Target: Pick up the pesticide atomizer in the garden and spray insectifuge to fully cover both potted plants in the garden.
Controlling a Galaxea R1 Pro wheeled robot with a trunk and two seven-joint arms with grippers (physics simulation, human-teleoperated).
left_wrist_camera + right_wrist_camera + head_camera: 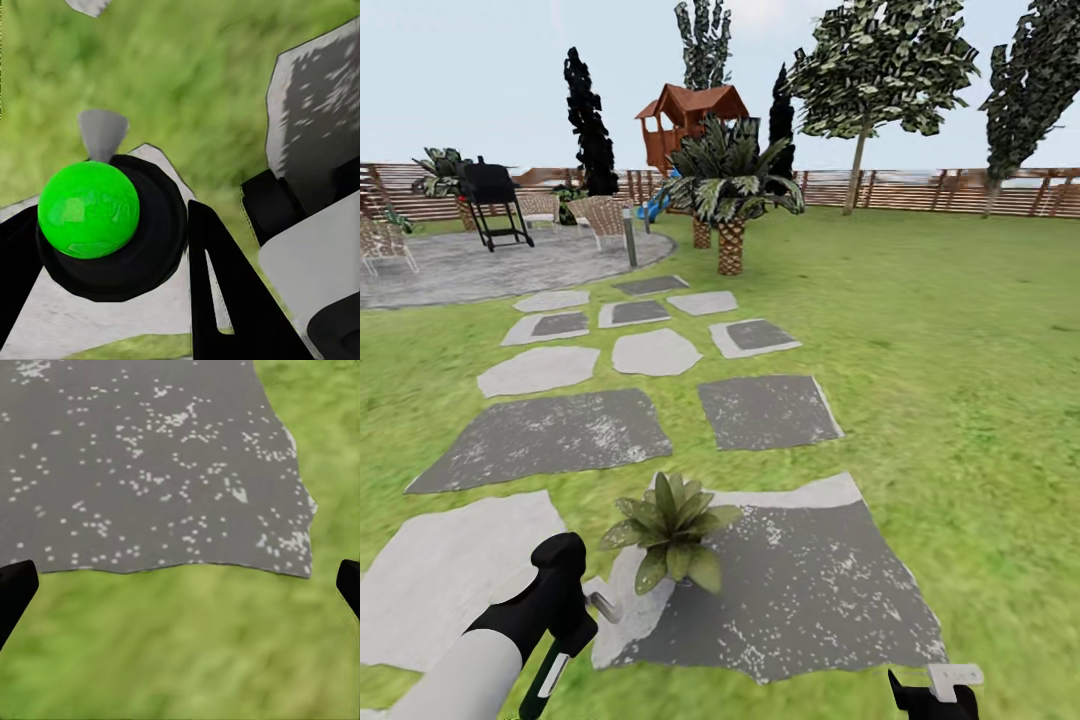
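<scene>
I'm on the lawn looking along the stepping stones toward the round patio and the fence. One potted plant sits just ahead at the left side of a big grey stone, leaves green, pot hidden under the rosette.

Left gripper: low at the left of my head view, just beside the plant. The wrist camera has the atomizer between the black fingers, green ball top on a black body, grey nozzle cone pointing out over stone and grass. Fingers closed against it on both sides.

Right gripper: at the bottom right edge, over grass. Its wrist camera shows the two fingertips wide apart, holding nothing, with speckled grey stone and lawn below.
</scene>
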